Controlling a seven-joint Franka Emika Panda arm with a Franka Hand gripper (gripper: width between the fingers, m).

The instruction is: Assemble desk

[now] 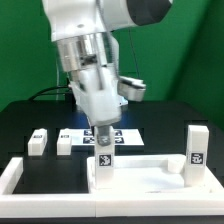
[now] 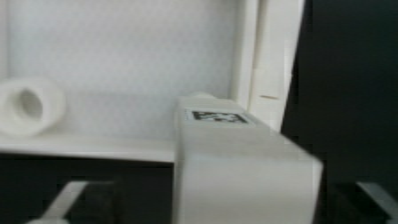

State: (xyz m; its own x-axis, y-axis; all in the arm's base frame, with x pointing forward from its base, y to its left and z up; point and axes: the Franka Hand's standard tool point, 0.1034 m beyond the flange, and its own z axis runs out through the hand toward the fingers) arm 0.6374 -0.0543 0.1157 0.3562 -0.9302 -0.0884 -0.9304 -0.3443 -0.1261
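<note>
- The Panda arm (image 1: 95, 40) comes down from the top of the exterior view and fills its middle.
- The black table (image 1: 165, 115) carries everything else.
- The white tabletop panel (image 1: 145, 178) of the desk lies flat at the near side of the table, directly below the arm. In the wrist view its pale surface (image 2: 125, 50) fills the background behind the leg.
- A low white border rail (image 1: 12, 175) runs along the near edge, and the panel sits just inside it.
- The marker board (image 1: 128, 132) lies flat behind the panel, partly hidden by the gripper.
- One white block leg (image 1: 103, 170) stands upright on the panel at the end toward the exterior view's left, right under the gripper. It stands in the middle of the wrist view (image 2: 240, 165).
- A second leg (image 1: 197, 155) stands upright at the panel's other end, well apart from the gripper.
- Two loose legs (image 1: 38, 141) and (image 1: 64, 143) rest on the table toward the exterior view's left, near each other.
- The gripper (image 1: 103, 138) hangs over the first leg's top with its jaws spread. In the wrist view the fingers (image 2: 63, 203) stand either side of the leg, with a dark gap on each side, so neither touches it.
- A round socket (image 2: 27, 105) shows in the panel beside that leg.
- A black-and-white tag (image 2: 217, 117) sits on the leg's front face.
</note>
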